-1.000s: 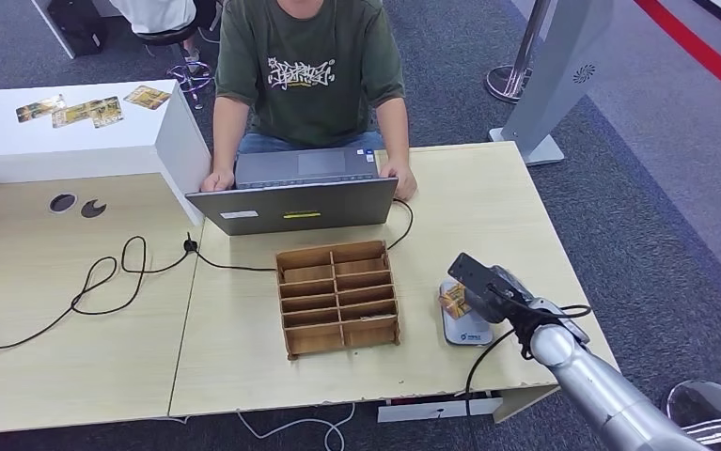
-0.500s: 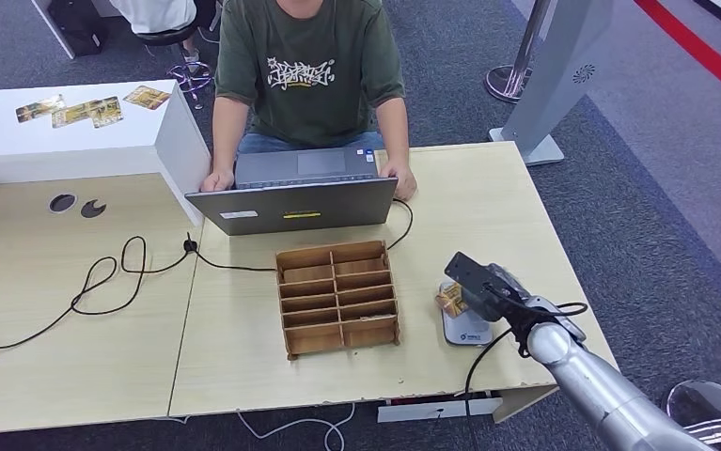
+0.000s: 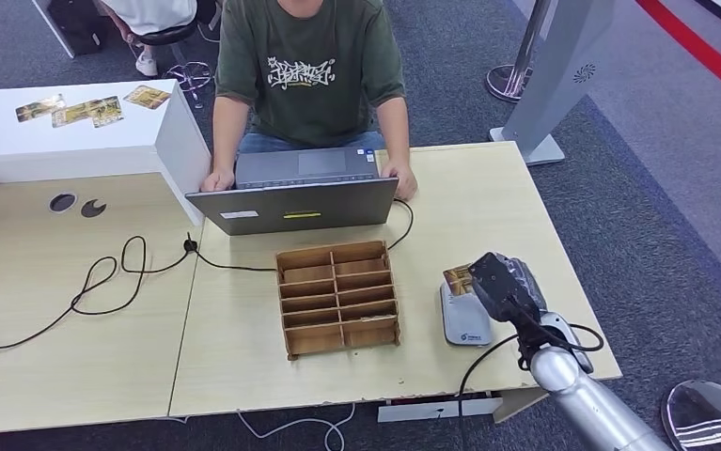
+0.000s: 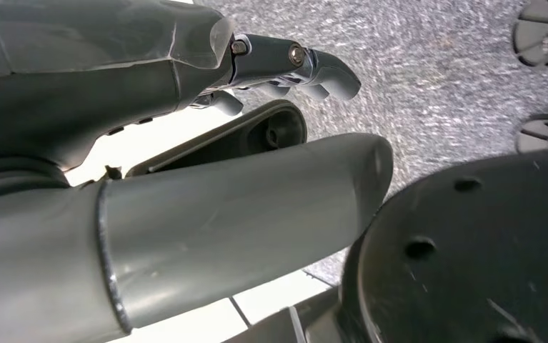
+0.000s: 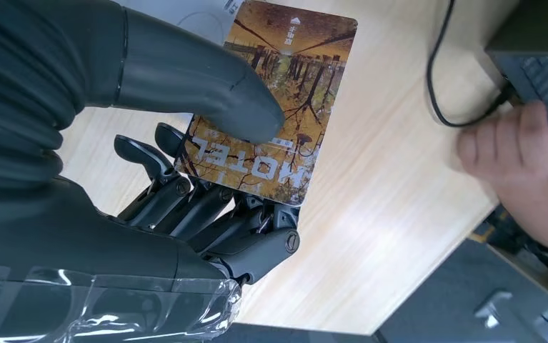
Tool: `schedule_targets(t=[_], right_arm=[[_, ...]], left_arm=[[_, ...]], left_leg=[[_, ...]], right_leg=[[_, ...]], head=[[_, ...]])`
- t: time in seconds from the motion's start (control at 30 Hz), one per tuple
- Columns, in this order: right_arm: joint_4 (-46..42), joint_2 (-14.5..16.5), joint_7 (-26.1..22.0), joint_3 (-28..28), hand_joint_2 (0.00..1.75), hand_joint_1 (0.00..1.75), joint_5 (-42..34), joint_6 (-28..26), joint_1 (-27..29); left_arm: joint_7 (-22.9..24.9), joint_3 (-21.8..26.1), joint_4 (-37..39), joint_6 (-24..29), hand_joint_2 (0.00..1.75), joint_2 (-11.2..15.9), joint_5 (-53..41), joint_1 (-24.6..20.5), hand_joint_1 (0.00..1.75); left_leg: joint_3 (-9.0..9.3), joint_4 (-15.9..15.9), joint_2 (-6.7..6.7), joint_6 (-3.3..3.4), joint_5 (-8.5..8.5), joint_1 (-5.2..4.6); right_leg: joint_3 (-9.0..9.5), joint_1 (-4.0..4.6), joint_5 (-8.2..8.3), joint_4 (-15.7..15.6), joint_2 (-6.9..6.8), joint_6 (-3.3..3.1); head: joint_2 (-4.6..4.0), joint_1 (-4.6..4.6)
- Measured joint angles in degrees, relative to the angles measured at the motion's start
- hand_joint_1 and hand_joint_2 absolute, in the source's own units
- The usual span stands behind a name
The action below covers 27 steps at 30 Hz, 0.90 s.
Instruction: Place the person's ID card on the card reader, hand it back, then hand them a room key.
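My right hand (image 3: 502,285) (image 5: 185,171) pinches an orange-brown card printed "MOTEL" (image 5: 274,107) (image 3: 458,279) between thumb and fingers. In the head view the card hangs over the far end of the grey card reader (image 3: 464,321), which lies on the table right of the wooden organiser. A person in a green shirt (image 3: 311,66) sits across the table, one hand (image 5: 521,153) resting beside the laptop. My left hand (image 4: 285,64) hangs by my side with its fingers open and nothing in them.
A wooden compartment organiser (image 3: 337,296) stands mid-table, behind it an open laptop (image 3: 295,197). A black cable (image 3: 112,277) trails left across the table. Several cards (image 3: 84,108) lie on the white counter at far left. The table's right edge (image 3: 572,272) is close to my right arm.
My right hand has lifted and turned with the card, which now sits at the reader's far end instead of over its middle.
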Motion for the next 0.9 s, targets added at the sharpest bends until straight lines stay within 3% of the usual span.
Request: schedule_targets(t=[0.23,0.5,0.7,0.9], right_arm=[[-6.3,3.5,-3.2,-5.6,1.75,1.75,5.5,-10.4,6.0],[-11.2,8.4,-3.6,-11.7,1.75,1.75,18.0,-22.7,10.9],[-12.1,10.6,-1.9,-14.7,1.75,1.75,27.8,-24.6,12.1],[-12.9,13.6,-0.7,-18.3,1.75,1.75,42.5,-25.0,12.8]], left_arm=[[-0.6,1.3,0.1,0.3,0.00,-1.0,0.1,0.3,0.00],[-0.6,1.7,0.1,1.5,0.00,-1.6,-0.5,0.2,0.00],[-0.5,1.7,0.1,2.0,0.00,-1.8,-1.0,0.0,0.00],[-0.2,1.7,0.1,2.3,0.00,-1.9,-1.4,-0.3,0.00]], left_leg=[[-0.01,0.0,0.00,0.01,-0.01,0.00],[0.01,0.0,0.01,0.01,-0.01,0.00],[0.02,0.0,0.04,0.01,-0.01,-0.01],[0.03,0.0,0.04,0.01,0.00,0.00]], right_leg=[[-0.02,0.00,-0.01,0.0,-0.01,0.00],[-0.02,0.00,-0.01,0.0,0.00,0.00],[-0.02,0.00,0.00,0.0,0.03,0.00],[-0.02,0.00,0.00,0.0,0.03,0.00]], head=[[-0.01,0.00],[-0.01,0.00],[-0.01,-0.01],[0.00,-0.01]])
